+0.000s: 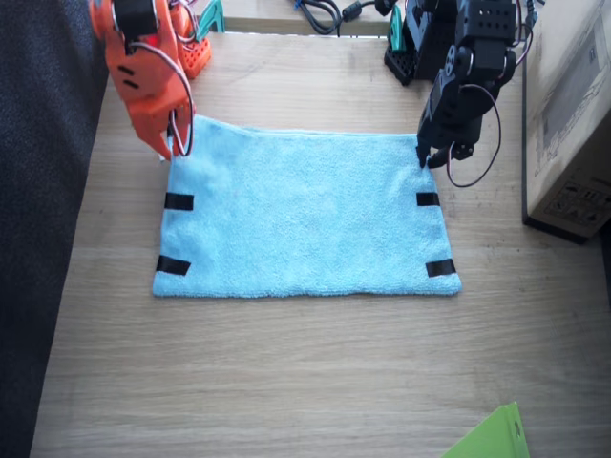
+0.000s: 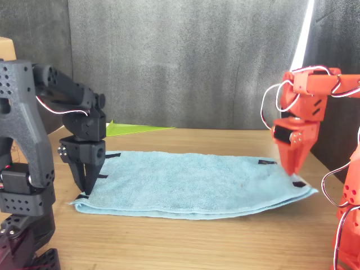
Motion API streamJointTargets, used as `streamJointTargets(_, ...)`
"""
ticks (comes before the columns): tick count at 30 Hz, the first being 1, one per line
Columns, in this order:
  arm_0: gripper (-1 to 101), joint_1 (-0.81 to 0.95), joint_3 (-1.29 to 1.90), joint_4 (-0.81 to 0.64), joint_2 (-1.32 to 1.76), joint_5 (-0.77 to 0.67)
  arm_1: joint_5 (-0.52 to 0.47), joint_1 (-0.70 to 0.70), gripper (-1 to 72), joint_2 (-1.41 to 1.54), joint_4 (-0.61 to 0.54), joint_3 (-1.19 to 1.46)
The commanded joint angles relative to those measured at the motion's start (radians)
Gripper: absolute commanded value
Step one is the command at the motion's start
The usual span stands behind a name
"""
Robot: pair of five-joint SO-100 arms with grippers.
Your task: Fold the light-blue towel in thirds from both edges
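Lying mostly flat at the frame's centre, the light-blue towel (image 1: 304, 216) is unfolded. The right gripper (image 1: 176, 141) lifts one upper corner and the left gripper (image 1: 427, 158) presses the other; the left one's grip is unclear. Next probably comes folding the raised side inward.

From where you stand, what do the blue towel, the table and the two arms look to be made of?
The towel looks like fluffy terry cloth: matte, with a fuzzy nap. Its black strips seem to be tape, flat and slightly glossy. The table shows pale wood grain, possibly laminate. The orange right arm and black left arm look like hard plastic, probably printed.
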Motion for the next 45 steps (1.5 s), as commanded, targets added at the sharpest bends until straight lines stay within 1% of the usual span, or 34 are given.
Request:
streamJointTargets(1, 0, -0.017, 0.015, 0.005, 0.044, 0.002, 0.029, 0.072, 0.1, 0.061, 0.058, -0.066)
streamJointTargets(12, 0, -0.043, 0.009, 0.002, 0.046, -0.017, 0.086, 0.249, 0.1, -0.087, 0.169, -0.327)
streamJointTargets(16, 0, -0.044, 0.009, 0.002, 0.046, -0.017, 0.089, 0.311, 0.1, -0.175, 0.206, -0.439)
streamJointTargets(22, 0, -0.043, 0.008, 0.002, 0.043, -0.020, 0.092, 0.391, 0.1, -0.296, 0.209, -0.557)
streamJointTargets(30, 0, -0.043, 0.002, 0.002, 0.037, -0.020, 0.078, 0.459, 0.1, -0.433, 0.210, -0.710)
streamJointTargets(45, 0, -0.038, 0.003, 0.002, 0.034, -0.032, 0.077, 0.535, 0.0, -0.557, 0.212, -0.928)
